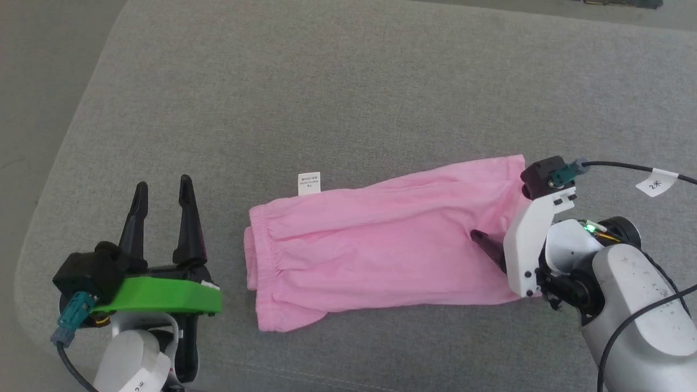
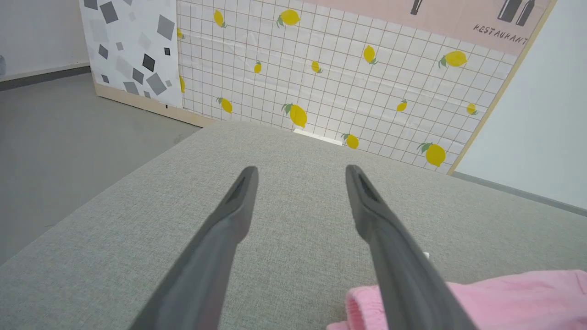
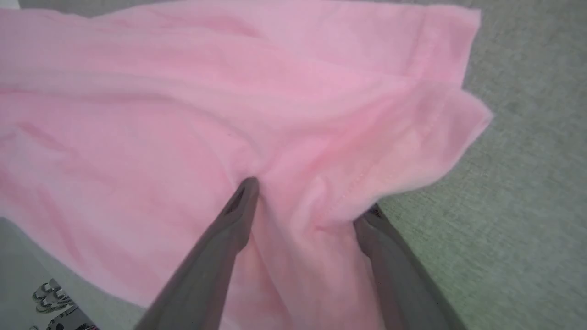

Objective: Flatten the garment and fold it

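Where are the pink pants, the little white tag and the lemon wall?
pants (image 1: 381, 245), head view, middle of the pink cloth.
tag (image 1: 309, 183), head view, middle of the white tag, by the waistband end.
lemon wall (image 2: 339, 78), left wrist view, a white squared patch between lemons.

A pink wall poster (image 2: 458, 18) reads "RESTAURANT", and a white cable tag (image 1: 656, 183) reads "2米".
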Available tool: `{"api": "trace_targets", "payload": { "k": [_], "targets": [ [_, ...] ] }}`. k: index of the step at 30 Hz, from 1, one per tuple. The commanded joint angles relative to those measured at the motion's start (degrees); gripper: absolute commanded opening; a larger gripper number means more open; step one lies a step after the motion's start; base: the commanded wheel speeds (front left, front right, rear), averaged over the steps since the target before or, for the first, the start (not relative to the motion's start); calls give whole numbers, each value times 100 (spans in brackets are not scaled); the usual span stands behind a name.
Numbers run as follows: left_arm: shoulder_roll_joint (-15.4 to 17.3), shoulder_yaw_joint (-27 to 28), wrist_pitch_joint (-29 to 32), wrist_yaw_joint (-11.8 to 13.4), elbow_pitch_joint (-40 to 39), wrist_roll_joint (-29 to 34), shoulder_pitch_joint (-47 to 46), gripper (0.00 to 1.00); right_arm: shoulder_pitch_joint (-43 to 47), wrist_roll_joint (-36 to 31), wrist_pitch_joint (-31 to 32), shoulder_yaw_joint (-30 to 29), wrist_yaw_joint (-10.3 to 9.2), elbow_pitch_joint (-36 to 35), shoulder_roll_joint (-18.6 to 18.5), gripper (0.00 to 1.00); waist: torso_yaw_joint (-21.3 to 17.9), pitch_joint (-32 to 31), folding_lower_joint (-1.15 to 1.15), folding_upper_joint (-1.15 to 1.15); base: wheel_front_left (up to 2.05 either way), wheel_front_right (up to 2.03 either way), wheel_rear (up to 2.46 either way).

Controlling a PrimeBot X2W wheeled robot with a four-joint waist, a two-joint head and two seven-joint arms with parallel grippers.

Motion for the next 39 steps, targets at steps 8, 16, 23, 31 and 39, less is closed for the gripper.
{"api": "trace_targets", "payload": {
  "k": [8, 16, 23, 31, 39],
  "targets": [
    [-182, 208, -44, -215, 56, 159, 60, 100, 56, 158, -241, -172, -6, 256, -55, 0, -108, -202, 0, 0, 0, 0, 0],
    [-260, 295, -44, -305, 113, 260, 155, 100, 493, 161, -133, -900, -6, 140, -450, 0, -312, -370, 0, 0, 0, 0, 0],
    [-312, 296, -44, -375, 161, 293, 173, 100, 746, -478, 38, -1817, -6, 96, -736, 0, -387, -374, 0, 0, 0, 0, 0],
    [-348, 311, -44, -414, 215, 320, 152, 100, 802, -991, 476, -2000, -6, -608, -579, 0, -380, -360, 0, 0, 0, 0, 0],
    [-359, 351, -44, -432, 255, 332, 190, 100, 1056, -600, 1374, -1167, -6, -2209, -581, 0, -358, -445, 0, 0, 0, 0, 0]
  ]
}}
